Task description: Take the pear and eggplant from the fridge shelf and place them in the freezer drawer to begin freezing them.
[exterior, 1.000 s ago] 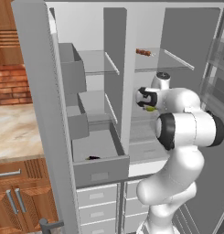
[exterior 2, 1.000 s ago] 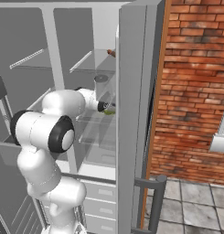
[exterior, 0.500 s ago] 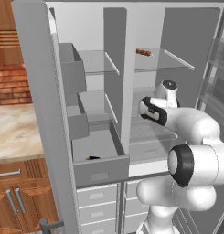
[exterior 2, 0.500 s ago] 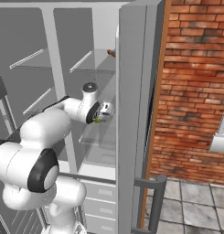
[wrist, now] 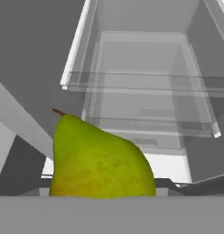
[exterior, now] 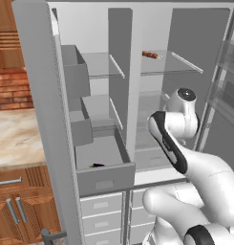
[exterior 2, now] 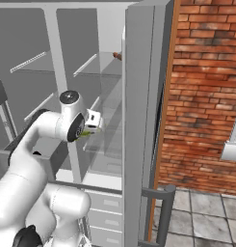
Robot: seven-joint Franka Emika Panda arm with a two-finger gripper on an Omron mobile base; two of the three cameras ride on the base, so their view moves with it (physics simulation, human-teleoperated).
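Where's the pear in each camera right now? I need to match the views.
Left base view: I can't pick it out.
Right base view: the pear is a green sliver at the hand, centre-left.
Hand view: lower left, large, stem up-left.
Shared landmark: the glass shelf with the brown item.

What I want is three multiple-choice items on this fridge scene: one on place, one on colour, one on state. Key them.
1. The eggplant lies: A on the top shelf; B in the freezer drawer; C on the floor.
2. The pear is: A red; B purple; C yellow-green.
3. The gripper is: A shut on the pear; B open; C shut on the eggplant.
Key: B, its dark shape lies inside the pulled-out drawer; C, the hand view shows its skin; A, the pear sits close against the hand camera.
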